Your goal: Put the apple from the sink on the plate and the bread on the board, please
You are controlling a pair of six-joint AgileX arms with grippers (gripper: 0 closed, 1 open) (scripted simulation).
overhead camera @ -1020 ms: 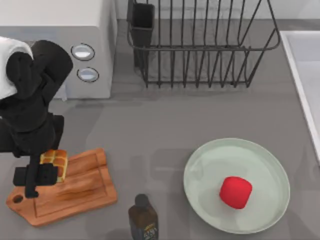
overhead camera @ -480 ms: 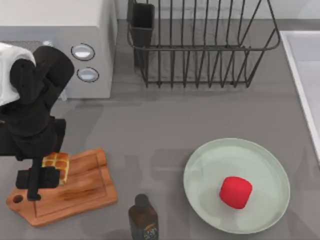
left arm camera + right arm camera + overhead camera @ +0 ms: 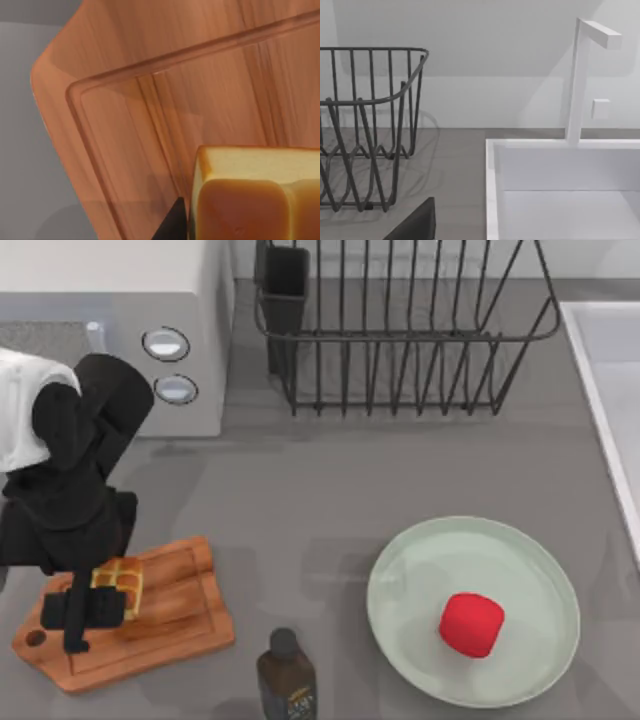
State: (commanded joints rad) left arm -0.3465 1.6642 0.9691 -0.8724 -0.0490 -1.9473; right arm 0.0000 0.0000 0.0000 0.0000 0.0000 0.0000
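Since the earlier frames, left gripper point(image 3: 88, 608) and bread point(image 3: 121, 585) have shifted toward the lower right of the top view, deeper over the board point(image 3: 170, 625); apple point(image 3: 471, 624), plate point(image 3: 560, 585) and bottle point(image 3: 286, 677) are unchanged. Left gripper: clamped on the bread, fingers either side. Bread: over the board's middle; the left wrist view shows it inside the groove, contact with the wood not discernible. Apple: on the plate, lower right of frame. Sink point(image 3: 608, 370): right edge of frame. Right arm: parked, its wrist camera facing sink and dish rack point(image 3: 370, 130); I cannot tell its fingers' state. Step in hand, as I judge it: lower squarely, release once seated, lift straight up.
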